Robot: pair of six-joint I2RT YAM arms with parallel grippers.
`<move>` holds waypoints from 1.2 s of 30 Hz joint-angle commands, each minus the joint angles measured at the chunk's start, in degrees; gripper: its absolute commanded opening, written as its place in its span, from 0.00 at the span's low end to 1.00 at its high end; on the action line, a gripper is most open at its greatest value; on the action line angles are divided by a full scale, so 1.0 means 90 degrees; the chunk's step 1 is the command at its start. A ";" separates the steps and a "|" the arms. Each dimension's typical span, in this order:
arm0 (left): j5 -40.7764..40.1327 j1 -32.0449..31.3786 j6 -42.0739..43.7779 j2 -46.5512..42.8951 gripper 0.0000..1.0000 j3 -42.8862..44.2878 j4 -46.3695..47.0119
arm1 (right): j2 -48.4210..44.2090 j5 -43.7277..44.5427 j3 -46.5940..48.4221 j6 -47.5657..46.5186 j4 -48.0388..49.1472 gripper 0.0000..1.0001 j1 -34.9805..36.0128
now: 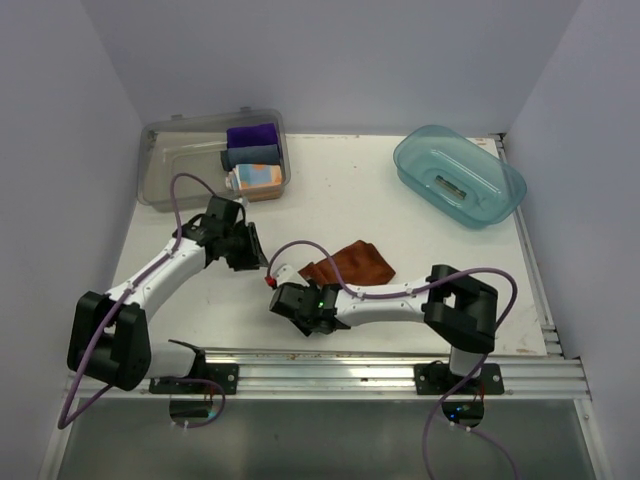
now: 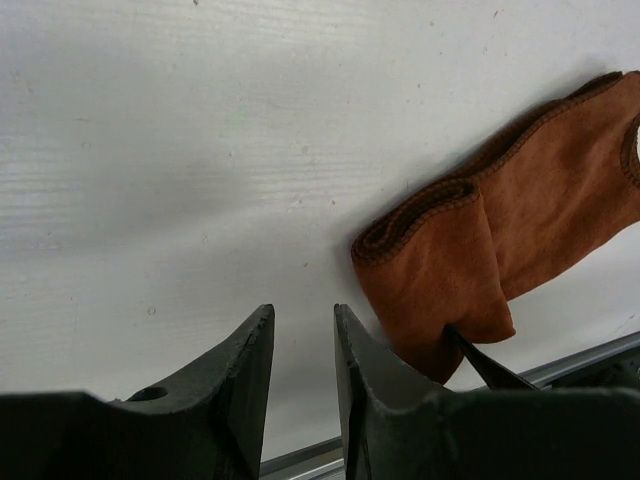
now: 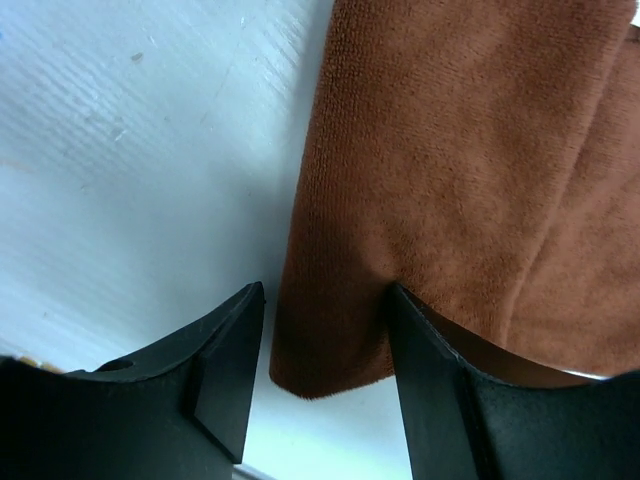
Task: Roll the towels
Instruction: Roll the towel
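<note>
My right gripper (image 3: 325, 300) stands fairly wide open, and the near corner of the rust-brown towel (image 3: 460, 180) lies between its jaws. On one side I see a thin strip of table beside the cloth, so I judge that I pinch nothing. My left gripper (image 2: 302, 322) is open only by a narrow slot and has nothing in it. It is held up over the bare white table (image 2: 200, 150), near the doubled edge of the same towel.

From above, this towel lies in the middle of the table, folded unevenly and not flat. The patterned towel (image 1: 256, 178) sits already rolled in the clear bin (image 1: 160, 165) at the far left.

The step in hand, I think, is to catch the near edge and begin the roll. To do it well, I should bring the left fingers onto the same edge as the right, well apart from them. Then I should close low, so that every layer is taken. The terry is soft and will go loose, so both sides must turn together and tightly.
</note>
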 commanded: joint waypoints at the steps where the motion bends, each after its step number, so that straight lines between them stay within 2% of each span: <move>1: 0.0303 0.0042 0.0064 -0.0179 0.34 -0.0167 0.0123 | 0.0242 0.0307 -0.0012 -0.0035 0.0459 0.55 -0.0016; 3: 0.0401 0.0042 -0.0004 -0.0188 0.35 -0.0255 0.0201 | 0.0321 0.0375 -0.0090 0.0063 0.0547 0.50 -0.0026; 5: 0.0567 0.0042 -0.0063 -0.0237 0.36 -0.0304 0.0221 | 0.0214 0.0375 -0.0265 0.0199 0.0722 0.32 -0.0016; 7: 0.0781 0.0042 -0.0122 -0.0334 0.41 -0.0450 0.0328 | -0.0116 0.0298 -0.0460 0.0268 0.1082 0.13 -0.0055; 10: 0.1161 0.0032 -0.0287 -0.0569 0.57 -0.0743 0.0631 | -0.0682 -0.0345 -0.0929 0.0258 0.1852 0.01 -0.0240; 11: 0.1231 0.0032 -0.0346 -0.0656 0.65 -0.0812 0.0767 | -0.0840 -0.0531 -0.1182 0.0278 0.2049 0.00 -0.0309; 15: 0.1563 0.0003 -0.0541 -0.0755 0.77 -0.1240 0.1186 | -0.1202 -0.1468 -0.1545 0.0424 0.2617 0.00 -0.0612; 18: 0.1719 -0.0220 -0.0785 -0.0667 0.80 -0.1427 0.1577 | -0.1251 -0.1743 -0.1682 0.0522 0.2832 0.00 -0.0758; 22: 0.1408 -0.0728 -0.1292 -0.0608 0.81 -0.1457 0.1890 | -0.1310 -0.2017 -0.1867 0.0697 0.3065 0.00 -0.0914; 24: 0.1339 -0.0943 -0.1401 -0.0618 0.85 -0.1467 0.2086 | -0.1417 -0.2076 -0.1994 0.0746 0.3144 0.00 -0.0944; 36: 0.1329 -0.1100 -0.1450 0.0553 0.84 -0.1282 0.2721 | -0.1720 -0.2095 -0.2161 0.0854 0.3145 0.00 -0.1032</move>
